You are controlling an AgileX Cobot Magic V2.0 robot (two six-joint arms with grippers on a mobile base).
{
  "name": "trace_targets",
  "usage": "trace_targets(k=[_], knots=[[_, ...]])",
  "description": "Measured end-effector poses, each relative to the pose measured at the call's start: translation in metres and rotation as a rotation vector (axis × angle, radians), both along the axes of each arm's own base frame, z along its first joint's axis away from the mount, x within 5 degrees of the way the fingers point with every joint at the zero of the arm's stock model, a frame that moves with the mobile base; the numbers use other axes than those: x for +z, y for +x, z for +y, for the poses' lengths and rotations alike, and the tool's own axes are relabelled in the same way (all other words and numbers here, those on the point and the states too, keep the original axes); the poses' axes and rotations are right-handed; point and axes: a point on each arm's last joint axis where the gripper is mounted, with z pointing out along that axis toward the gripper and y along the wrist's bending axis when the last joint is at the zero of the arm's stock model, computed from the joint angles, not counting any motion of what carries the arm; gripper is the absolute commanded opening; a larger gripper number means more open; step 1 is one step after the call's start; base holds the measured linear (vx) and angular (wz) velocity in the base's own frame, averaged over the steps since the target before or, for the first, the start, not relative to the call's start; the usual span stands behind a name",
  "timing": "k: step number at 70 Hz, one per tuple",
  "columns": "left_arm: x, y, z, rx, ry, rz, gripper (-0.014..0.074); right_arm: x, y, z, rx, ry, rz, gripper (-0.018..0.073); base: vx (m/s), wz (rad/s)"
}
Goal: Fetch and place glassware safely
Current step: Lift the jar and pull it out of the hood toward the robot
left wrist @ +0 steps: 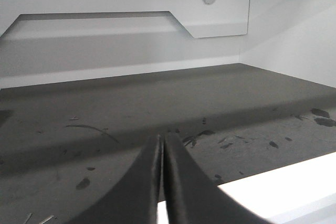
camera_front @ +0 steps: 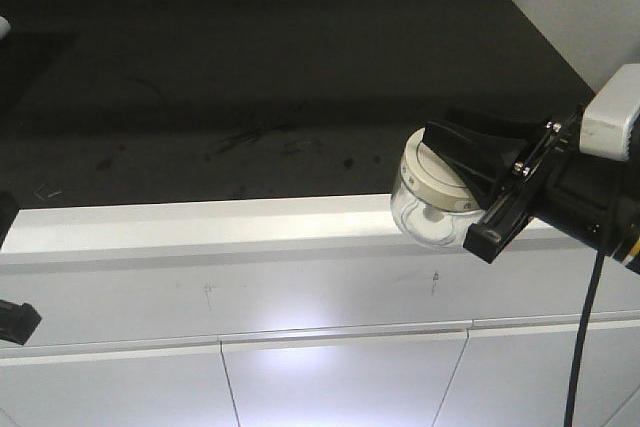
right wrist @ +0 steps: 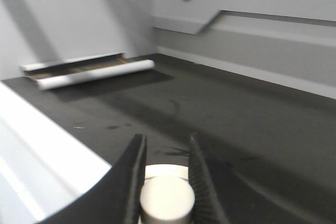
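Right tool holding the lidded glass jar at the counter's front edge.

The right tool's two black fingers pinch the round knob on the cream-white lid, so the small clear jar hangs tilted, its lid turned up and toward the arm. The jar sits over the white front lip of the dark counter, near its right end; whether it touches the lip cannot be told. The left tool carries nothing, its fingers pressed together with only a hairline seam between them, over the dark, scuffed counter top, well apart from the jar.
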Motion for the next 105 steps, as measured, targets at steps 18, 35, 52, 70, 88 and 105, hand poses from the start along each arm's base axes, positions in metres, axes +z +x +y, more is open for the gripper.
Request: trace_targets(k=[18, 35, 52, 70, 88, 105], knots=[[0.000, 0.000, 0.000, 0.000, 0.000, 0.000, 0.0001, -0.005, -0.014, 0.030, 0.127, -0.047, 0.020, -0.0002, 0.00, 0.00], [0.000, 0.000, 0.000, 0.000, 0.000, 0.000, 0.0001, -0.011, -0.028, 0.060, 0.156, -0.108, 0.048, -0.0002, 0.00, 0.00], [0.000, 0.000, 0.000, 0.000, 0.000, 0.000, 0.0001, -0.012, -0.033, 0.067, 0.179, -0.112, 0.051, -0.0001, 0.00, 0.00], [0.000, 0.000, 0.000, 0.000, 0.000, 0.000, 0.0001, -0.011, -0.034, 0.067, 0.188, -0.108, 0.044, 0.0000, 0.00, 0.00], [0.000, 0.000, 0.000, 0.000, 0.000, 0.000, 0.0001, -0.011, -0.034, 0.067, 0.188, -0.108, 0.044, 0.0000, 0.00, 0.00], [0.000, 0.000, 0.000, 0.000, 0.000, 0.000, 0.0001, -0.011, -0.034, 0.067, 0.188, -0.109, 0.044, 0.0000, 0.00, 0.00]])
